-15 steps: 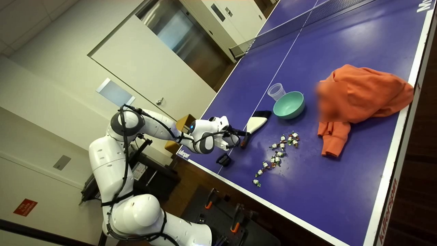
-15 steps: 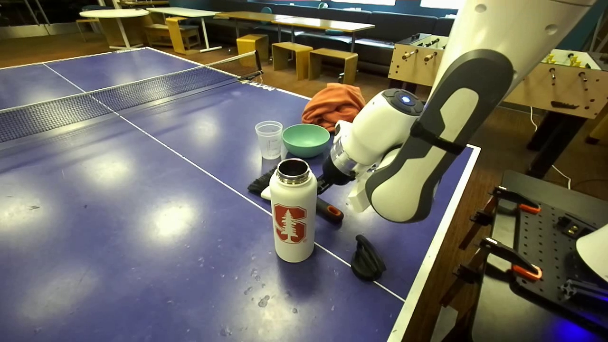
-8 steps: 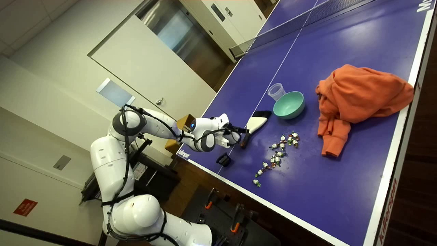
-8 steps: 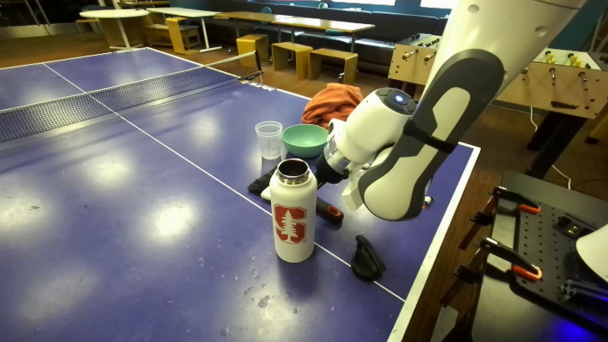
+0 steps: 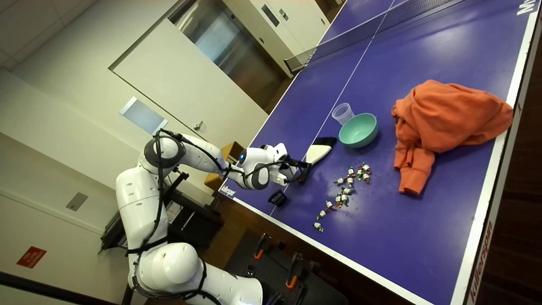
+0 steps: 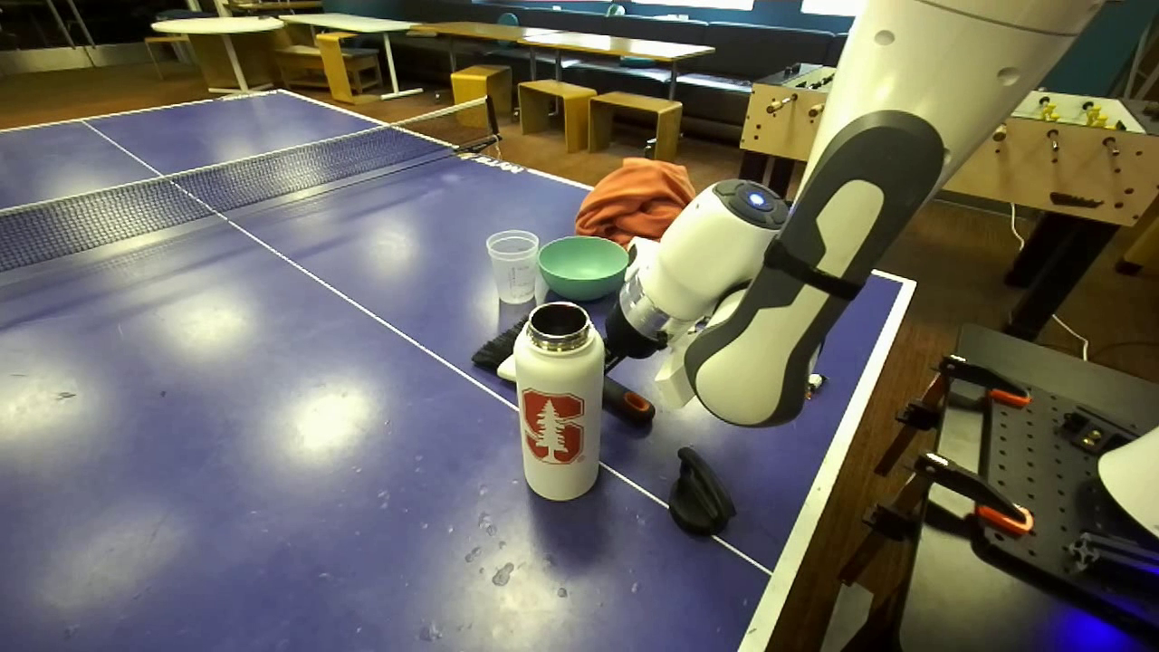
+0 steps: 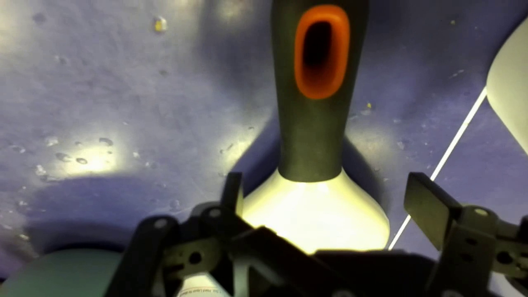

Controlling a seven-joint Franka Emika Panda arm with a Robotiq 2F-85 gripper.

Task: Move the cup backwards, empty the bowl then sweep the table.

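Claw (image 7: 328, 202) spread astride a brush (image 7: 312, 140) on a Killerspin bench (image 5: 406, 254)

In the wrist view the claw's jaws stand wide apart, one to either side of the brush's pale head and clear of it on one side. The brush lies on the bench beneath them.

Red Killerspin lettering (image 5: 481, 262) runs along the bench's side, well apart from the claw; white letters (image 5: 526, 7) reading "My", cut off by the frame, lie farther along that side. In an exterior view an upright white bottle (image 6: 561, 407) stands near the claw, covering part of its tips; it bears a red S emblem (image 6: 555, 427) with a white tree.

Beyond the claw, past the bristles (image 5: 325, 141), the translucent cup (image 6: 514, 272) stands upright, its markings too small to read, with the teal bowl (image 6: 584, 272) just beside it. Farther from the claw lies an orange cloth (image 5: 453, 114); wrapped pieces (image 5: 347, 191) are scattered nearer the claw than that. Behind the claw, nearer the end of the bench, a black lid-like piece (image 6: 702, 498) sits on a white line (image 6: 742, 555).

A red wall sign (image 5: 31, 257), well apart from the claw, is too small to read.
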